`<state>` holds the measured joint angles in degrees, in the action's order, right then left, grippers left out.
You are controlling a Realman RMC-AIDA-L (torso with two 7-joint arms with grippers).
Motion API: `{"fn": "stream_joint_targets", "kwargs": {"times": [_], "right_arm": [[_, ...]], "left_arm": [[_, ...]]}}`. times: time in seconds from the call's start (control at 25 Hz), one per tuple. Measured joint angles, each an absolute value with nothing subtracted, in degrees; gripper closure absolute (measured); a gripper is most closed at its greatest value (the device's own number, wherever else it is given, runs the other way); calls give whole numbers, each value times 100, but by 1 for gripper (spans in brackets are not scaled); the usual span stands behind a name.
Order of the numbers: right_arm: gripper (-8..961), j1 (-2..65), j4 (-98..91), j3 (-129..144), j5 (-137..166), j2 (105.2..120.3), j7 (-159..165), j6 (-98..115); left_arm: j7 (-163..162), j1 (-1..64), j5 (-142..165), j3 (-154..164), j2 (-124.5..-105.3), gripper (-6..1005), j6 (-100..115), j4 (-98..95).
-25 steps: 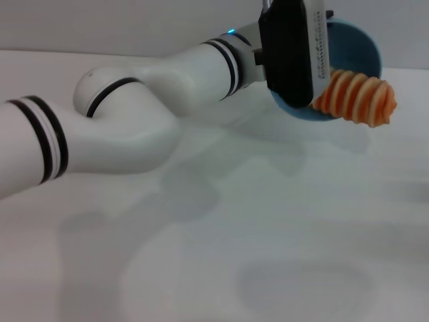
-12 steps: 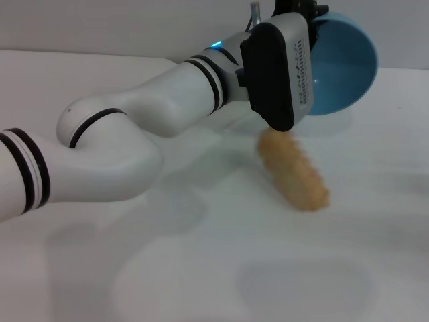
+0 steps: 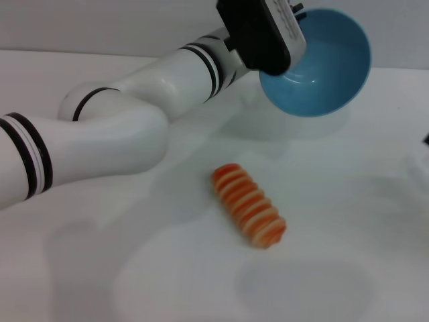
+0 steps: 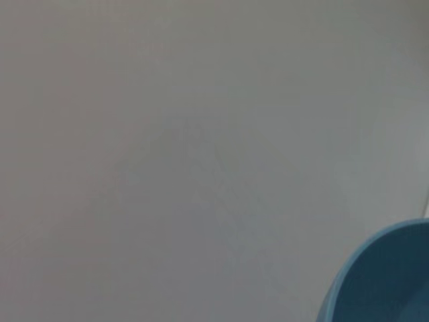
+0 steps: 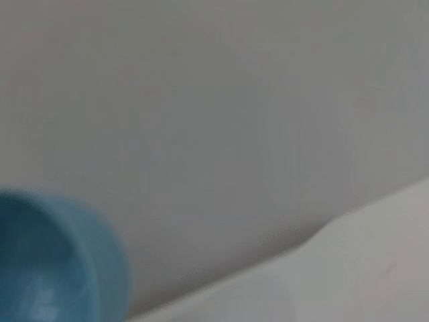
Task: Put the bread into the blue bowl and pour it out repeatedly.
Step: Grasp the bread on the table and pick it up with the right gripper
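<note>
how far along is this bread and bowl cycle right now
Done: one pour looks finished, since the bread lies on the white table and the blue bowl is empty.
In hand: the left gripper holds the bowl tilted in the air by its rim, mouth facing the camera.
Left: set the bowl upright, put the bread back in and pour again. The right gripper is not in view.

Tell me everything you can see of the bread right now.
The bread is an elongated orange-brown roll with pale cream crosswise ridges, looking whole and firm. It lies on its side on the white table, running diagonally in the head view, one end farther from the robot and toward its left, the other nearer and toward its right. It sits out of the blue bowl, which the left gripper holds tilted above the table farther back. Only the table touches it.
</note>
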<state>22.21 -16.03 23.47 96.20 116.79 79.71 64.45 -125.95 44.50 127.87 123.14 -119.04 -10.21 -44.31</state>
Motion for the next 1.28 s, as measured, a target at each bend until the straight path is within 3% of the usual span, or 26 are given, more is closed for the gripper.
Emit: {"fn": "stream_joint_targets", "kwargs": {"times": [0.12, 0.28, 0.52, 0.8, 1.28], "right_arm": [[452, 2493, -1618, 2496, 10280, 11651, 8657, 6449], [436, 2855, -1613, 2756, 10689, 11777, 9299, 6394], [233, 3511, -1219, 3232, 10821, 11861, 10145, 6291], [228, 4191, -563, 4122, 10988, 11883, 10867, 5762], [247, 4468, -232, 4726, 11055, 11940, 11204, 5597]], "left_arm": [[-12962, 4449, 12424, 12250, -11872, 999, -991, -4431], [-13317, 4406, 12306, 12104, -11866, 999, -882, -4384], [-13923, 4278, 12238, 11935, -11857, 999, -780, -4360], [-13967, 4163, 12234, 11911, -11858, 999, -788, -4366], [-13972, 4148, 12234, 11952, -11870, 1000, -806, -4368]]}}
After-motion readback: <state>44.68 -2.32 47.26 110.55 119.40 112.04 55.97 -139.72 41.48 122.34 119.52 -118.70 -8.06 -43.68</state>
